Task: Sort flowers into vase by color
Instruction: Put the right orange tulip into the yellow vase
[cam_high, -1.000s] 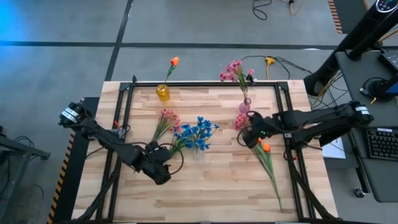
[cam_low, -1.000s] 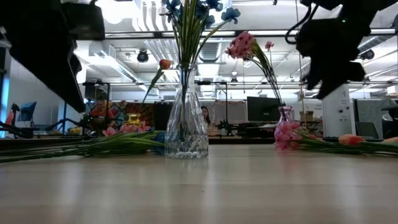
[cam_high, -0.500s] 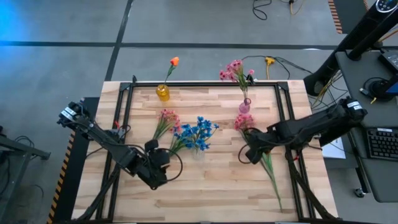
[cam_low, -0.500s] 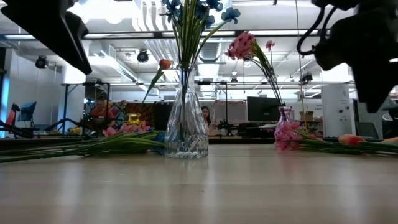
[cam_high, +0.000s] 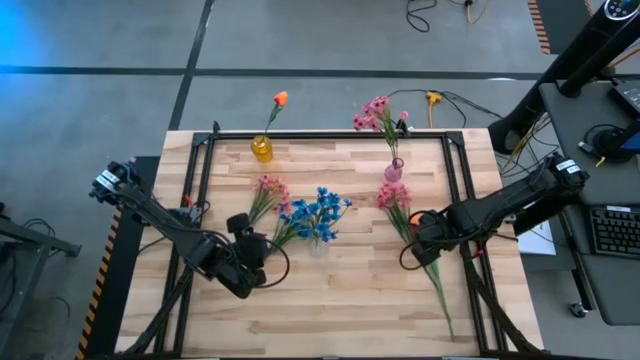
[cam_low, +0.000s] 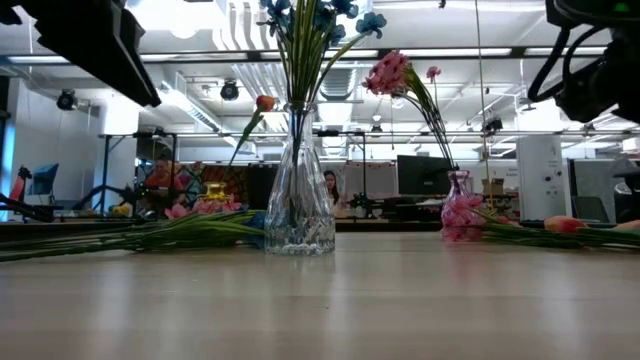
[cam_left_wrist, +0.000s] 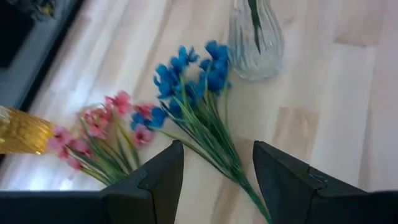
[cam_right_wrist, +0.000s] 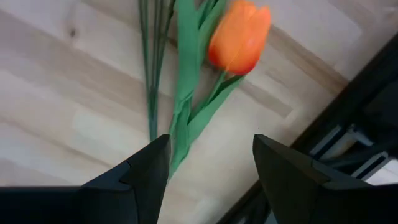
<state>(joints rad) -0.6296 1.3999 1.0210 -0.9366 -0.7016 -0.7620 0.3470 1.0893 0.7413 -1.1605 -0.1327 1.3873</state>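
Observation:
Blue flowers stand in the clear vase. More blue flowers and pink flowers lie flat on the table beside it. An orange tulip stands in the yellow vase, and a pink spray in the pink vase. Another orange tulip lies on the table with long green stems. My left gripper is open, hovering near the lying blue stems. My right gripper is open above the lying tulip.
Pink flowers lie by the pink vase, and their stems run toward the near right corner. A black frame borders the table's left, far and right sides. Bare wood lies along the near edge.
My right gripper has moved from beside the pink vase toward the near edge, then a little right, and now hangs over the lying orange tulip. My left gripper has drawn slightly toward the left and risen. No flower has moved.

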